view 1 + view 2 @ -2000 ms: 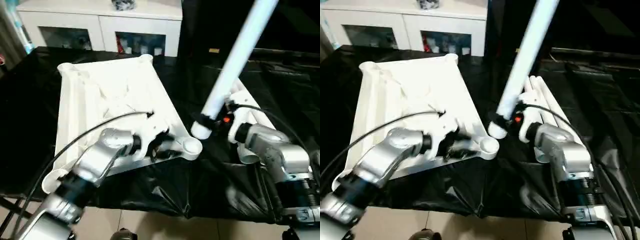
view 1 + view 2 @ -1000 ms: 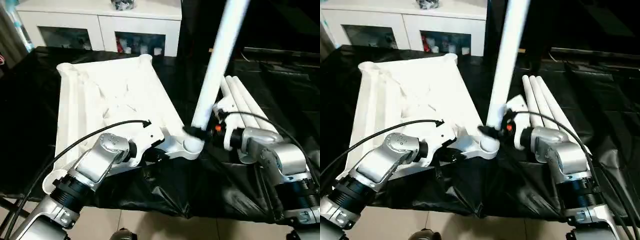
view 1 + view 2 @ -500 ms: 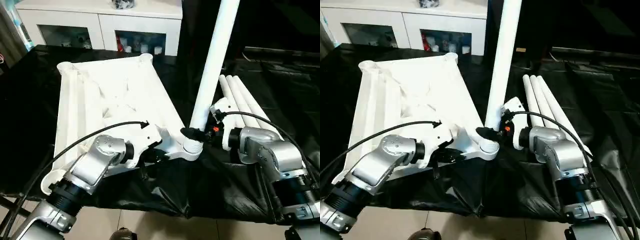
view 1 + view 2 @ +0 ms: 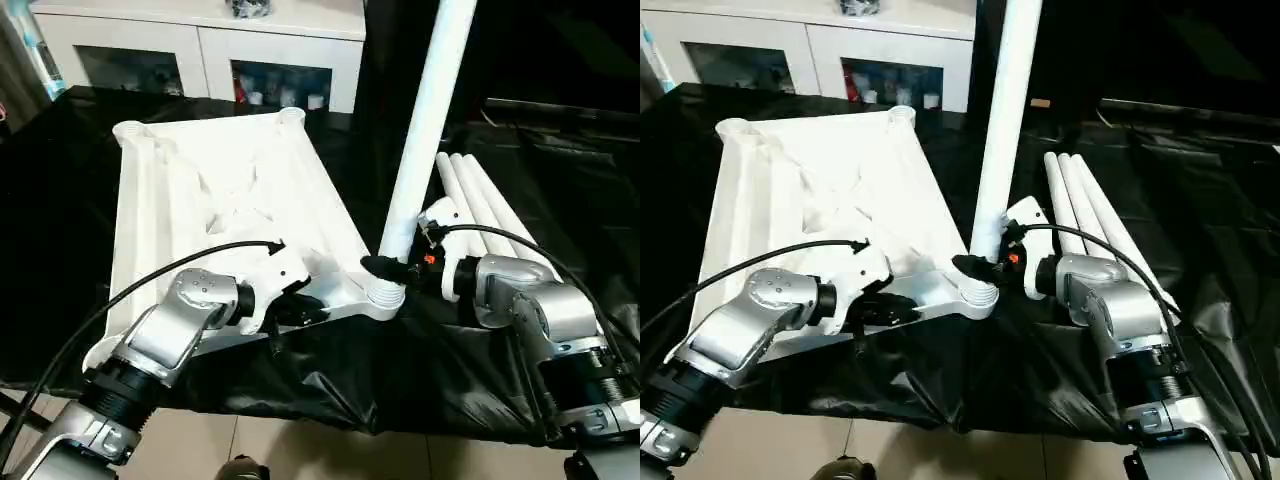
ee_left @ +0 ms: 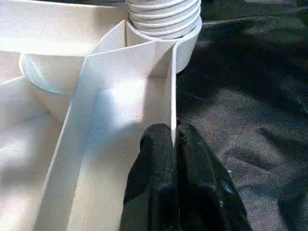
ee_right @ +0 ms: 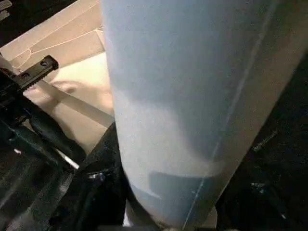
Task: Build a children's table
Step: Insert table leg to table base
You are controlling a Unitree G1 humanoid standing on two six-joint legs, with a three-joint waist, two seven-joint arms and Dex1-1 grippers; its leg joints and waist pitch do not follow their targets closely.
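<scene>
First leg (image 4: 425, 130) stands threaded into the tabletop's (image 4: 215, 190) near corner socket (image 4: 385, 296), right end effector (image 4: 385, 268) clamping its base. Left end effector (image 5: 173, 144) pinches a rib. Three legs (image 4: 480, 215) lie waiting at the desk's right side.

The tabletop (image 4: 220, 190) and upright leg (image 4: 425, 120) look smooth, slightly glossy white plastic, on a crinkled, shiny black sheet (image 4: 560, 190).

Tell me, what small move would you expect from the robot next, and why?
Probably twisting or pressing the leg further down into the corner socket. The right gripper holds the leg nearly upright just above the socket, the leg's ribbed end still shows above the rim, and the left gripper pinches a rib of the tabletop, steadying it.
</scene>
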